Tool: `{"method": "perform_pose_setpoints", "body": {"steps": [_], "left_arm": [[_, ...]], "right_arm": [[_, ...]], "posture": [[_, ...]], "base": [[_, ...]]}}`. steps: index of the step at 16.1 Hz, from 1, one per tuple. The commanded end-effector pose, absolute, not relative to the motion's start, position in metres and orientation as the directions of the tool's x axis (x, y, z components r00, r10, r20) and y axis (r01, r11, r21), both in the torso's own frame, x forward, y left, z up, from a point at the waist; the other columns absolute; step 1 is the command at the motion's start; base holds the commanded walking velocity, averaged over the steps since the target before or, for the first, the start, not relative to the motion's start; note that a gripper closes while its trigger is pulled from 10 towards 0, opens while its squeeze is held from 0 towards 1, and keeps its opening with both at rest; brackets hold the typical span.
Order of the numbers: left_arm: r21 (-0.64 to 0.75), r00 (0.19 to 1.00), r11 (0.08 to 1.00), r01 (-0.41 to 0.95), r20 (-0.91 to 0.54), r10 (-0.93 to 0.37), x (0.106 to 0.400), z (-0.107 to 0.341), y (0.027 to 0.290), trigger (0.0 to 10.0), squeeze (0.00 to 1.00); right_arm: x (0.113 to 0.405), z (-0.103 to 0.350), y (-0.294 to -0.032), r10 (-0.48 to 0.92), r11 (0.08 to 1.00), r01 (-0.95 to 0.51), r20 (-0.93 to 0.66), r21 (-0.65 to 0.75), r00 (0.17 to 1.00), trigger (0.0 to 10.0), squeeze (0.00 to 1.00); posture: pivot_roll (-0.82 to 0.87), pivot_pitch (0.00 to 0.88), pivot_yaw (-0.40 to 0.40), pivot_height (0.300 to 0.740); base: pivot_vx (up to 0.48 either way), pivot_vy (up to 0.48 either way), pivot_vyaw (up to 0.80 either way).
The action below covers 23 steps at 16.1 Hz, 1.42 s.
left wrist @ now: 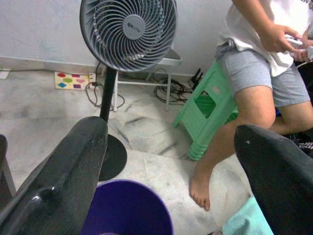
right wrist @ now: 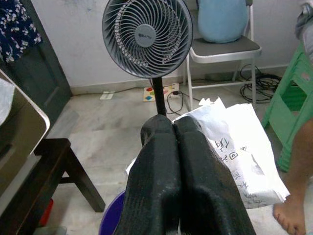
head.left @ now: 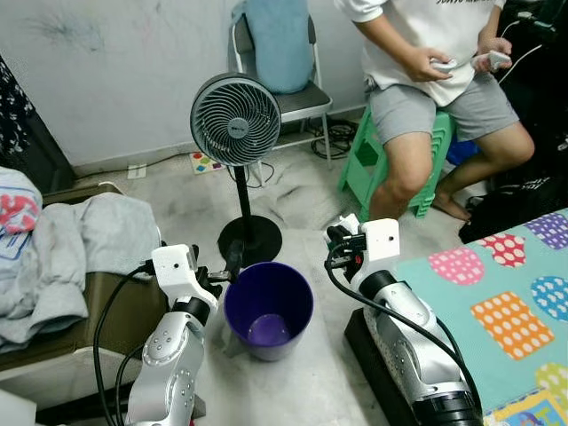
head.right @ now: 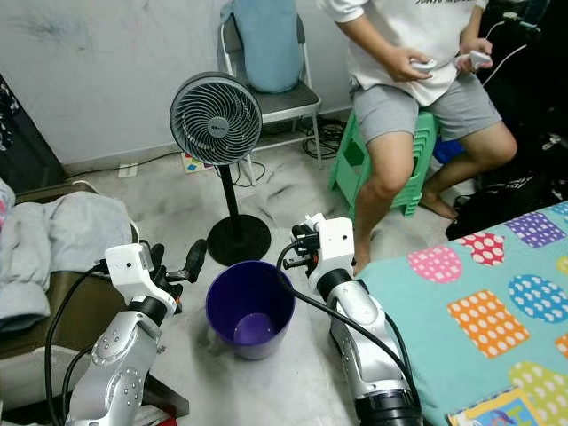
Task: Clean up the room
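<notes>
A purple bucket (head.left: 268, 306) stands on the floor between my two arms, its rim free. My right gripper (right wrist: 173, 122) is at the bucket's right rim, shut on a white sheet of paper (right wrist: 244, 147) with handwriting. The sheet sticks out past the fingertips; in the left eye view only a white scrap of the paper (head.left: 347, 221) shows above the gripper (head.left: 337, 241). My left gripper (head.right: 177, 260) hovers at the bucket's left rim, open and holding nothing, its two fingers (left wrist: 73, 166) wide apart over the bucket (left wrist: 127, 210).
A standing fan (head.left: 236, 120) is just behind the bucket, with a folding chair (head.left: 302, 98) behind it. A person (head.left: 426, 80) sits on a green stool (head.left: 373, 164) at the back right. Grey clothes (head.left: 80, 240) lie piled at left, and a dotted mat (head.left: 506, 293) lies at right.
</notes>
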<state>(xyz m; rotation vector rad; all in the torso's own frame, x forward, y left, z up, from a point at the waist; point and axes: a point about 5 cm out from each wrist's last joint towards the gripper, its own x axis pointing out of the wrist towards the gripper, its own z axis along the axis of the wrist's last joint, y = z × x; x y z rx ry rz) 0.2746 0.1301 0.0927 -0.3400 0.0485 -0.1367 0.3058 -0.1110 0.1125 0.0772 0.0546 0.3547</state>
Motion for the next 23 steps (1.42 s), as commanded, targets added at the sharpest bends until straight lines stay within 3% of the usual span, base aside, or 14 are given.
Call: {"method": "perform_pose_setpoints", "body": {"steps": [1,19,23], "left_arm": [[-0.345,0.99,0.929,0.135,-0.001,-0.144,0.2748,0.0973,0.1279,10.0,0.0],[-0.344,0.989,0.929,0.14,0.005,-0.148,0.2752,0.0976,0.1269,10.0,0.0],[-0.344,0.992,0.933,0.109,-0.016,-0.122,0.2762,0.0953,0.1284,10.0,0.0]], "right_arm": [[0.3062,0.1139,-0.1089,0.355,0.932,-0.351,-0.034,0.085,0.934,10.0,0.0],[0.307,0.114,-0.1075,0.363,0.93,-0.36,-0.03,0.077,0.931,10.0,0.0],[0.3069,0.1139,-0.1076,0.357,0.93,-0.353,-0.023,0.104,0.934,10.0,0.0]], "posture": [[-0.06,0.076,0.034,0.74],[-0.06,0.064,0.034,0.74],[-0.06,0.07,0.036,0.74]], "base": [[0.285,0.0,0.0],[0.289,0.0,0.0],[0.0,0.0,0.0]]}}
